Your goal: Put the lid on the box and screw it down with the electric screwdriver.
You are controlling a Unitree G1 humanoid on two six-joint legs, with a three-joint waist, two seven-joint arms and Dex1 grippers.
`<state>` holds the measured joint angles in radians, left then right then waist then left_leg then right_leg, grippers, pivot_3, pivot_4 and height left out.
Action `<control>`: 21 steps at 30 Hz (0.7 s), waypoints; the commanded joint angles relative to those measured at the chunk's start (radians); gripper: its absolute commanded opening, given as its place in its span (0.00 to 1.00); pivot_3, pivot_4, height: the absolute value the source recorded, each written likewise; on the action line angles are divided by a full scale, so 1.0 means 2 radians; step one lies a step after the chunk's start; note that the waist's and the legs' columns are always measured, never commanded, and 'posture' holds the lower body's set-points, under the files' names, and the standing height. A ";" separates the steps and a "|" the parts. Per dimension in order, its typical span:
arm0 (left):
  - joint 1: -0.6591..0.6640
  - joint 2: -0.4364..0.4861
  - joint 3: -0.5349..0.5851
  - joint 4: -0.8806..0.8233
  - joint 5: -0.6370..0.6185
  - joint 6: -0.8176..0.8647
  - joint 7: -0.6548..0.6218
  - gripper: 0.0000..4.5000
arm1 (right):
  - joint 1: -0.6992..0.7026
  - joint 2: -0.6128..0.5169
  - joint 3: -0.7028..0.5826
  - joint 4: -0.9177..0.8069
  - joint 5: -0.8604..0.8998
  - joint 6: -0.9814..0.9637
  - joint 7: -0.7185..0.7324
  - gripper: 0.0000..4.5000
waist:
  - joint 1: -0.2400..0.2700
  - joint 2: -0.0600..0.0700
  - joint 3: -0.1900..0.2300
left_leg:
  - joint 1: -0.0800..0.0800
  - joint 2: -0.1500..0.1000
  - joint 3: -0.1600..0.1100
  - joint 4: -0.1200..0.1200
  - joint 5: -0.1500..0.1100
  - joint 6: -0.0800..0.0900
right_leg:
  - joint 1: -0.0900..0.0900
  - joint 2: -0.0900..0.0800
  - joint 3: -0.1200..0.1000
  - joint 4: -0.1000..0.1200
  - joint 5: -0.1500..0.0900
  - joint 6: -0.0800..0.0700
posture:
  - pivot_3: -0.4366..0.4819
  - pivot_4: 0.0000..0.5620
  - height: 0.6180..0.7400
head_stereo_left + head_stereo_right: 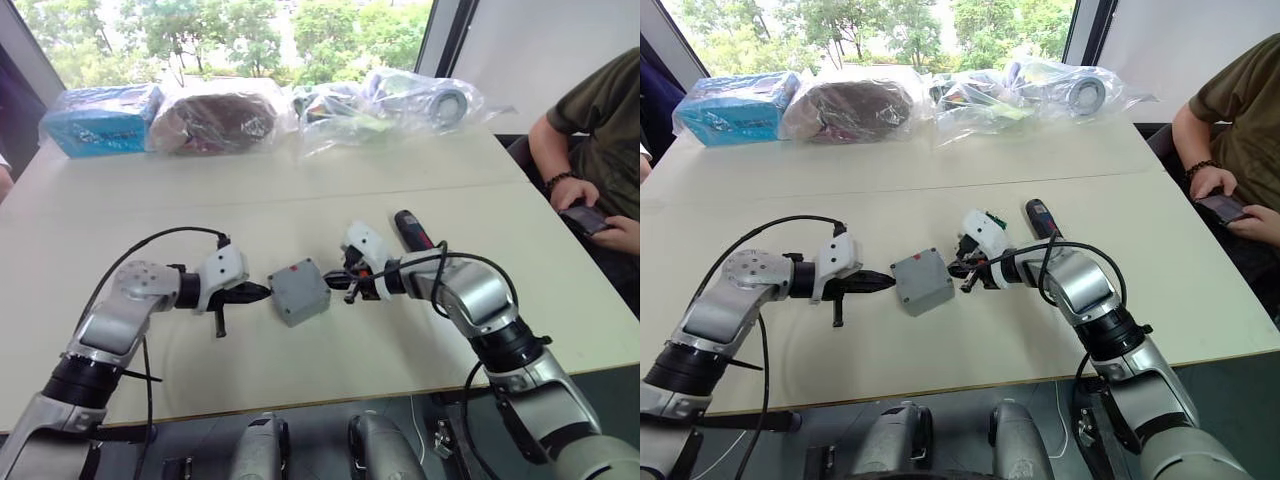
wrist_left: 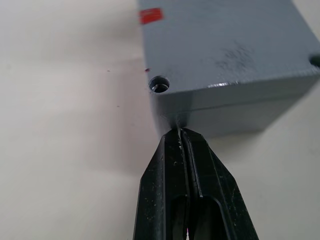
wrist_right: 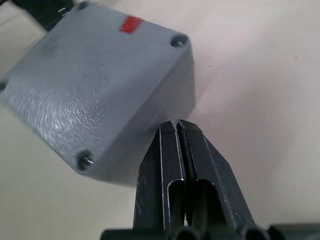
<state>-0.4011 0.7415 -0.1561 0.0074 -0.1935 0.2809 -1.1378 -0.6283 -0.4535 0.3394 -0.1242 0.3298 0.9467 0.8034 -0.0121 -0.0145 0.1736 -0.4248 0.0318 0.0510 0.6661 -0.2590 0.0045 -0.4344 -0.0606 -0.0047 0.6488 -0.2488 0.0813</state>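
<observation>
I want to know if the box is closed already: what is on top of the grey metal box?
A shallow grey cast-metal lid with a small red mark sits on the grey metal box, a seam between them. Screw holes show at its corners. The closed lid hides the interior.

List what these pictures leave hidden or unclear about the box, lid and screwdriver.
- Box interior: covered by the lid, in every view.
- Whether the screws are fully tightened: the wrist views show corner holes up close, but not how tight the screws are.
- Electric screwdriver: its near end is hidden behind the right arm in the eye views.
- Contact of the left gripper with the box wall: unclear.
</observation>
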 commanded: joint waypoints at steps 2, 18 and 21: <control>-0.019 -0.010 0.000 0.005 0.004 -0.021 0.001 0.00 | 0.002 0.001 0.000 -0.041 0.013 0.004 0.008 0.01 | 0.000 0.000 0.000 | 0.000 0.000 0.000 0.000 0.000 0.000 | 0.000 0.000 0.000 0.000 0.000 0.000 | 0.48 0.27 1.00; -0.007 0.030 0.067 -0.085 -0.057 0.043 -0.002 0.00 | -0.016 -0.017 -0.086 -0.017 -0.058 -0.093 -0.101 0.01 | 0.001 0.000 0.000 | 0.000 0.000 0.000 0.000 0.000 0.000 | 0.000 0.000 0.000 0.000 0.000 0.000 | 0.48 0.27 1.00; -0.028 0.022 0.082 -0.120 -0.085 0.081 0.017 0.00 | -0.045 -0.011 -0.110 0.060 -0.067 -0.131 -0.115 0.06 | 0.000 0.000 0.000 | 0.000 0.000 0.000 0.000 0.000 0.000 | 0.000 0.000 0.000 0.000 0.000 0.000 | 0.48 0.27 1.00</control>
<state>-0.4193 0.7922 -0.0300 -0.1653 -0.3135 0.4014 -1.1285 -0.6756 -0.4837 0.1677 -0.0731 0.2133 0.7458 0.5974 -0.0111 -0.0146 0.1737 -0.4248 0.0316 0.0510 0.6665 -0.2588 0.0042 -0.4340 -0.0613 -0.0046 0.6483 -0.2487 0.0814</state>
